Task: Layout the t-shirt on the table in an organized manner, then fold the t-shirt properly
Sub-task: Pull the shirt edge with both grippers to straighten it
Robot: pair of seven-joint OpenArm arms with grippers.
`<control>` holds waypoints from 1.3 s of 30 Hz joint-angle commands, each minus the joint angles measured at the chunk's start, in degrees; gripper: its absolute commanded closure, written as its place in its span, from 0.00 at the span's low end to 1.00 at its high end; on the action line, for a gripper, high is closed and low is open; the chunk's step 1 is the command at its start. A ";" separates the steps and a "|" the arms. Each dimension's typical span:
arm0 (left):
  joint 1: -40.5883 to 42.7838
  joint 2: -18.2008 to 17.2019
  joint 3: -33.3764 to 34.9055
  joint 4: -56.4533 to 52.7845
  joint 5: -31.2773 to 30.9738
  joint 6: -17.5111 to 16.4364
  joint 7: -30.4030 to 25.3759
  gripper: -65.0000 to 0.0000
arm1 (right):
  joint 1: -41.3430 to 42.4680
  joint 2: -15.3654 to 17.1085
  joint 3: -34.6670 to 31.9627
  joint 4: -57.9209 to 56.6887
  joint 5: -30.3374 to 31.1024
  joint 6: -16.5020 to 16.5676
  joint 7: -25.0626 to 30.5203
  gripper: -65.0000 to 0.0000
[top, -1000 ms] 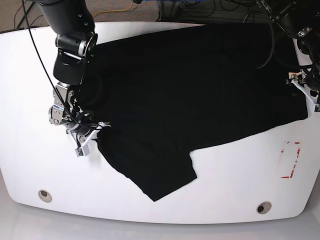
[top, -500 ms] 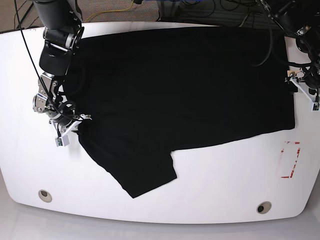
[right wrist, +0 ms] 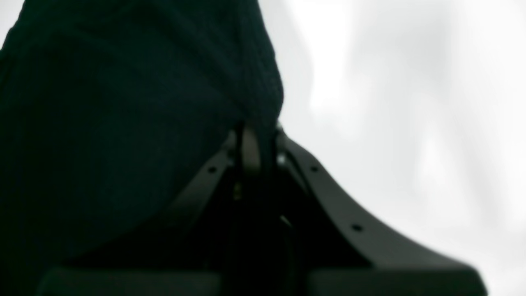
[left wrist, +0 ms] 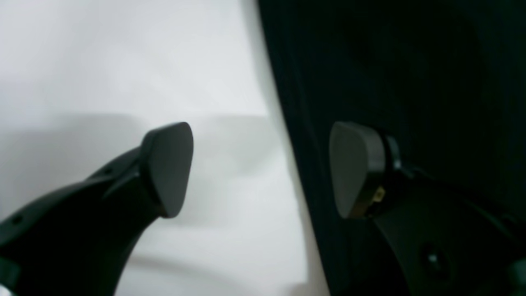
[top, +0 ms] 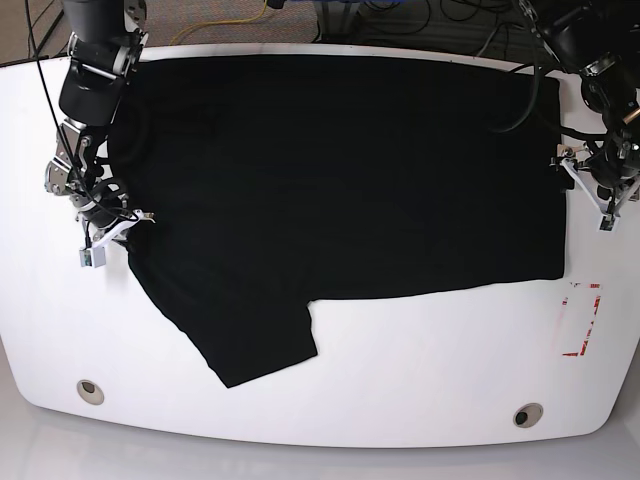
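Note:
The black t-shirt (top: pixel 340 180) lies spread over the white table (top: pixel 420 390), one sleeve pointing at the front edge; no print shows. In the base view my right gripper (top: pixel 114 238) is at the shirt's left edge, shut on a pinch of cloth. The right wrist view shows that gripper (right wrist: pixel 254 144) closed, with a fold of the t-shirt (right wrist: pixel 123 102) rising out of it. My left gripper (top: pixel 586 190) stands open at the shirt's right edge. In the left wrist view that gripper (left wrist: pixel 261 168) straddles the t-shirt's (left wrist: pixel 411 82) edge, one pad (left wrist: pixel 168 168) over bare table (left wrist: pixel 102 61).
A red rectangular marking (top: pixel 580 320) sits at the table's right front. Two round holes (top: pixel 90 390) (top: pixel 527 415) lie near the front edge. Cables and carpet run behind the table's back edge. Both arms reach in from the back corners.
My right gripper has pulled the shirt leftward and back across the table, flattening it. The shirt's right edge slid left, off the table's right side, and the left gripper followed slightly, still open.

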State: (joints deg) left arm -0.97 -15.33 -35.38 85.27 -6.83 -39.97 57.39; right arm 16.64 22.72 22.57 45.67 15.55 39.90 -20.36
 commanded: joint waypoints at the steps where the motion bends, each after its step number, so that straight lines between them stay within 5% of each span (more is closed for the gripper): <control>1: -1.09 -0.89 0.52 0.84 -0.51 -0.03 -0.81 0.27 | 0.54 1.59 0.16 0.70 0.32 -0.56 -0.17 1.00; 19: -7.60 0.70 0.69 0.48 -0.07 -0.03 -3.89 0.26 | 2.30 1.85 2.80 0.62 -5.31 -0.56 0.71 1.00; 39: -22.98 -2.12 0.78 -31.43 -0.42 -0.03 -19.19 0.26 | 3.27 0.18 2.80 0.70 -6.72 -0.56 0.62 0.99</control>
State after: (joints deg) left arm -21.47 -16.56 -34.61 54.24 -5.98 -39.68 40.53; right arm 18.70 22.11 25.28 45.63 8.56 39.00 -20.34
